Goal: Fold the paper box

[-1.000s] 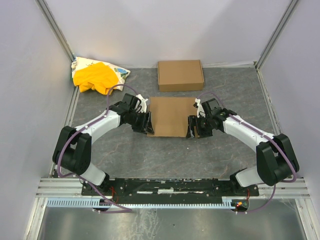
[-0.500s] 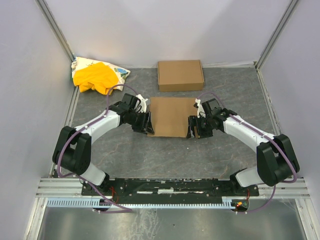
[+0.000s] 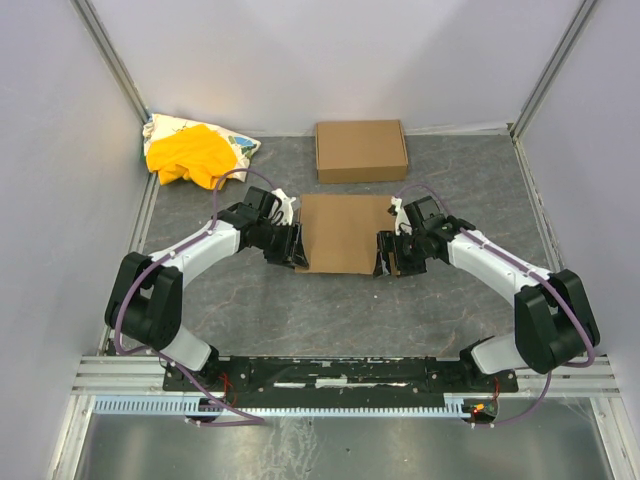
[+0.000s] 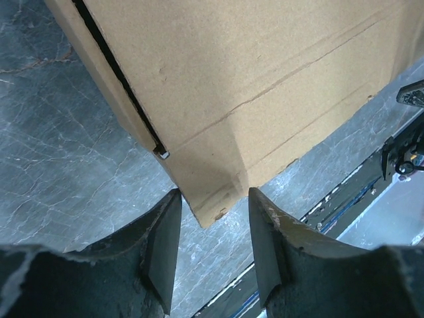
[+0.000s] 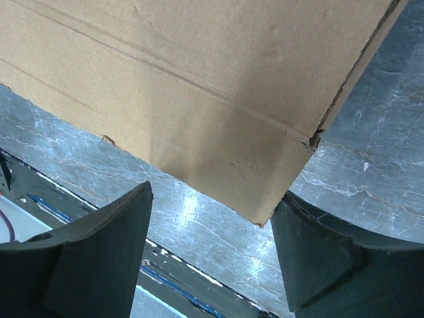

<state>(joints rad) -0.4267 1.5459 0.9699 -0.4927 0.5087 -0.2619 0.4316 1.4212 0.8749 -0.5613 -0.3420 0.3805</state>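
Starting at the left tool: parted to a narrow gap, straddling the near left corner of the paper box, with a dark finger on each side of that corner. Hard to say whether either pad actually touches the cardboard; looks just shy on both sides. Over to the right tool: spread wide, bracketing the near right corner, gripping nothing, with bare grey bench showing in the gap.

Plenty cut off in both wrist views: only the near corners of the cardboard in frame, the far part running out past the top edge. Dark seam visible along the left edge and another along the right edge, hinting at layered panels, but no seeing under them. No view of the underside at all.

From above, lying flat in the middle of the bench, squarely between the two tools, left one at its near left corner, right one at its near right. Tool tips too dark and small up here to read the gaps.

Farther out: second cardboard box just beyond the far edge, apart from it; yellow cloth bundled in the far left corner.
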